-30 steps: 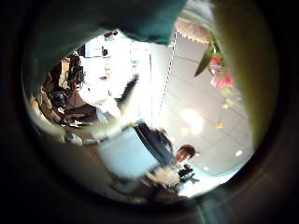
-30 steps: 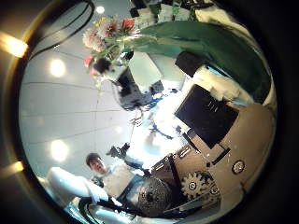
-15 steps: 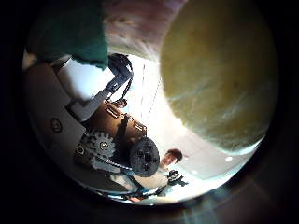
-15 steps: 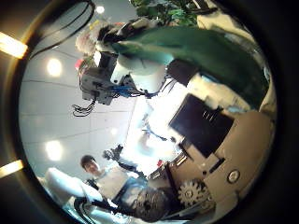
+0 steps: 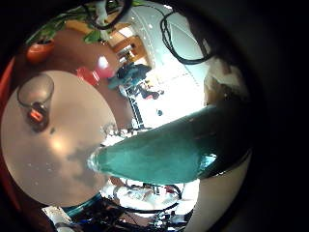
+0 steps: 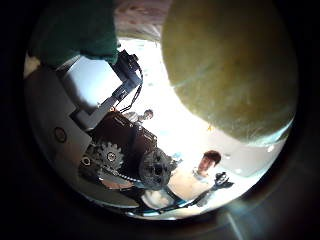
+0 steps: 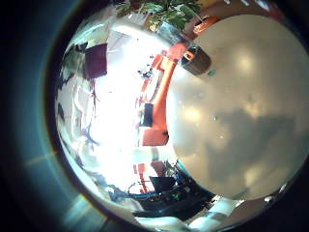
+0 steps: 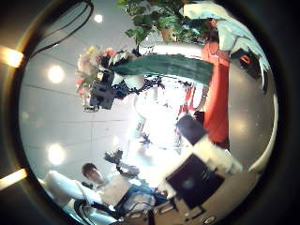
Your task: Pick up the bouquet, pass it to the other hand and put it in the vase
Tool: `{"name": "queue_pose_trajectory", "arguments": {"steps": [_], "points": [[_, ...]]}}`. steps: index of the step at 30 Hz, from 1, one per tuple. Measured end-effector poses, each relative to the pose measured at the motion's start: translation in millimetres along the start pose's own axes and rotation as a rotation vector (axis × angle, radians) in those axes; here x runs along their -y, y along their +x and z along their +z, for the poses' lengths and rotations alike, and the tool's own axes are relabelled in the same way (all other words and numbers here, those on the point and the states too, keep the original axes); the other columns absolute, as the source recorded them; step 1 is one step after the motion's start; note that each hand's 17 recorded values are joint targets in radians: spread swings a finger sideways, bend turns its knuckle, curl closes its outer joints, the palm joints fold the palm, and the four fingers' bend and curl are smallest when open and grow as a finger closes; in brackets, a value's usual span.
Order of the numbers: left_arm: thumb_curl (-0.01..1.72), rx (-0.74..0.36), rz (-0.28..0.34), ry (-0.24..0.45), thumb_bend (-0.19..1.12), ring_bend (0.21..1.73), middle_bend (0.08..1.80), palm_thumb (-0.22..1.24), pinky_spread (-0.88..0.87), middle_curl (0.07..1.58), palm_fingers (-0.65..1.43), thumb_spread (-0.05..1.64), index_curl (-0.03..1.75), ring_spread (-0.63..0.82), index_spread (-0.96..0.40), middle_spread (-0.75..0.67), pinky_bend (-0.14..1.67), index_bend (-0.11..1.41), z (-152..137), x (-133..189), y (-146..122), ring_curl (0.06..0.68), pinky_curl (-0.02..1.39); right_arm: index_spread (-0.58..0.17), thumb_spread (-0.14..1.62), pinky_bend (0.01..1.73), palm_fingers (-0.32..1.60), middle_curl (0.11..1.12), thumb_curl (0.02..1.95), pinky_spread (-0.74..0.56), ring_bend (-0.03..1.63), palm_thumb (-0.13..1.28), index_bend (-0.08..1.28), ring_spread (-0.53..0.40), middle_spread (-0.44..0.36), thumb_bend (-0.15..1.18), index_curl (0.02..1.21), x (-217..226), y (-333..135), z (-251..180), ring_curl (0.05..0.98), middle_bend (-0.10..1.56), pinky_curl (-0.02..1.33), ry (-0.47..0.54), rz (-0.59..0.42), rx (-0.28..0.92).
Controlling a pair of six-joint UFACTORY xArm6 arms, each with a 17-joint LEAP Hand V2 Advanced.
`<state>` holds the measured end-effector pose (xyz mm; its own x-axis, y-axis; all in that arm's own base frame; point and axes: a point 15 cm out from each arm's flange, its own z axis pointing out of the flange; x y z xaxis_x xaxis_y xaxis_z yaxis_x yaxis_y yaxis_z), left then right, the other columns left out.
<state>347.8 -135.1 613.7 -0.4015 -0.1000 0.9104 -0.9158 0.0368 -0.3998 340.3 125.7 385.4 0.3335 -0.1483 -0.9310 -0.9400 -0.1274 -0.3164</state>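
The bouquet (image 8: 169, 66), flowers (image 8: 90, 62) at one end of a long paper-wrapped stem, is in the air, away from my right palm. My left hand (image 8: 105, 91) has its fingers curled round the wrap just behind the flowers. The wrap (image 5: 164, 150) runs close across the left palm and shows again (image 6: 75, 30) beside a fingertip (image 6: 230, 70). My right hand (image 8: 202, 164) is apart from the bouquet, fingers loose and holding nothing. The clear vase (image 5: 37, 100) stands upright near the edge of the round table (image 5: 58, 145), below both hands (image 7: 196, 61).
The round table (image 7: 241, 126) carries only the vase. A long bench seat (image 7: 166, 82) runs beside it. A leafy plant (image 8: 164, 11) stands behind the table.
The wrap lay against my right palm. The left hand came in and closed on it. Now the bouquet sits in the left hand, away from the right palm.
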Motion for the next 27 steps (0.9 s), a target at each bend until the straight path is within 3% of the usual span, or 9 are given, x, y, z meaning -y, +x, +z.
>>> {"name": "queue_pose_trajectory", "arguments": {"steps": [7, 13, 27], "points": [[0.88, 0.076, 0.082, 0.105, 0.2, 1.55, 1.2, 1.02, -0.54, 1.01, 1.01, 1.08, 1.11, -0.39, -0.66, -0.5, 1.29, 0.83, -25, 27, 4, 0.616, 0.89, -0.372, 1.01, 0.81, 0.08, 0.52, 0.69, 0.07, 0.96, 0.73, 0.42, -0.1, -0.085, -0.03, 0.56, 0, 1, -2, 0.427, 0.67, 0.73, 0.005, 0.002, -0.001], [0.92, 0.123, 0.083, 0.164, 0.19, 1.55, 1.2, 1.02, -0.55, 1.01, 1.01, 1.09, 1.15, -0.39, -0.68, -0.51, 1.28, 0.81, -34, 44, -16, 0.618, 0.92, -0.373, 1.02, 0.74, 0.06, 0.46, 0.64, 0.27, 0.85, 0.73, 0.34, -0.014, -0.05, -0.02, 0.49, 1, 1, -2, 0.368, 0.57, 0.65, 0.011, 0.001, 0.002], [0.99, 0.128, 0.048, 0.18, 0.18, 1.54, 1.19, 1.02, -0.57, 1.01, 1.03, 1.11, 1.21, -0.39, -0.7, -0.51, 1.24, 0.76, -40, 75, -71, 0.619, 0.97, -0.371, 1.02, 0.6, 0.18, 0.38, 0.58, 0.4, 0.7, 0.74, 0.23, 0.049, -0.029, -0.02, 0.42, 3, -1, -2, 0.279, 0.42, 0.51, 0.017, -0.004, 0.009]]}}
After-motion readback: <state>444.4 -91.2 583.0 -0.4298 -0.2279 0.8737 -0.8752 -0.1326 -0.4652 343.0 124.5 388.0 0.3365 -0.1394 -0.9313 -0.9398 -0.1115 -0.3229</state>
